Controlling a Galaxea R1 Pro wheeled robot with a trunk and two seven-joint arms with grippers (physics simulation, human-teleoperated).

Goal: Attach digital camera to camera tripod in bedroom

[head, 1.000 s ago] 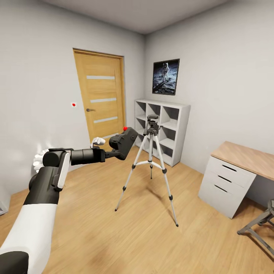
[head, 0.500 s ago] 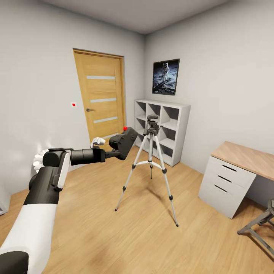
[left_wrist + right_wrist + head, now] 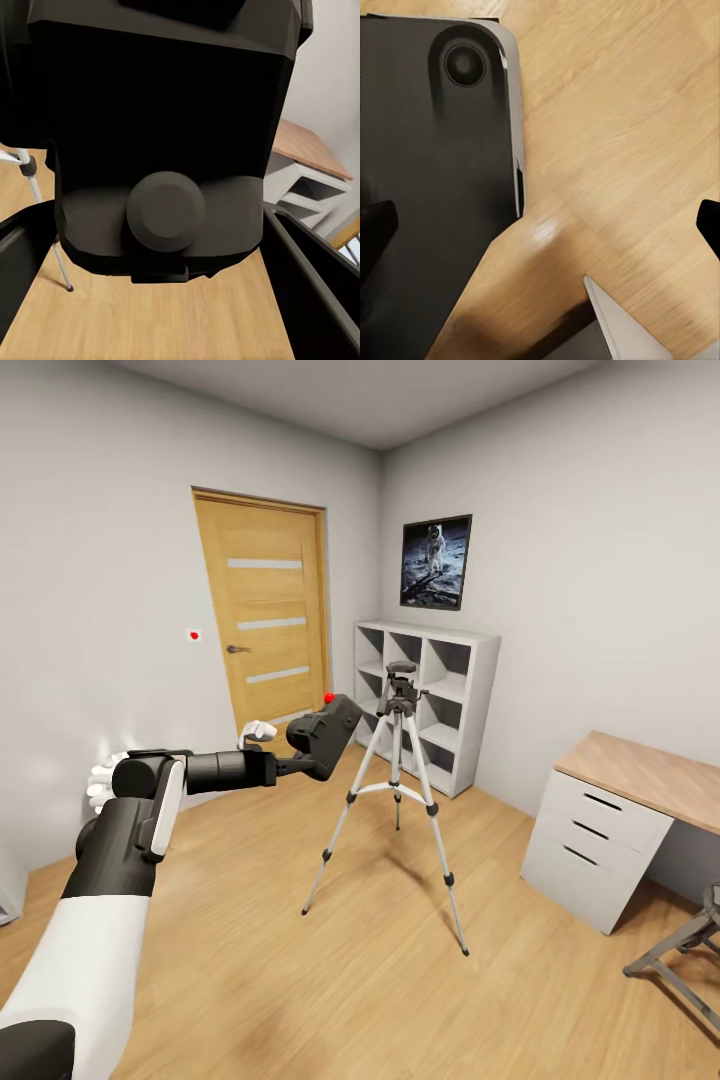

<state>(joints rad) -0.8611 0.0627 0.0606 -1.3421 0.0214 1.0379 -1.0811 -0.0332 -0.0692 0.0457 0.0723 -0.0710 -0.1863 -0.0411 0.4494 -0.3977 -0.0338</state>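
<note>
Standing on the light wood plank floor [image 3: 400,960], the camera tripod [image 3: 395,800] has its legs spread before a white cube shelf [image 3: 430,700], with a wooden door [image 3: 265,620] on the wall to its left and a wood-topped surface [image 3: 640,770] at right. Just left of the tripod's head, in the air, the left gripper [image 3: 300,760] is clamped around the digital camera [image 3: 325,735], its red button on top. Right gripper fingertips [image 3: 709,221] show at the frame's edges, spread apart above bare floor.

head high, wrists close, floor [image 3: 400,980] shared
</note>
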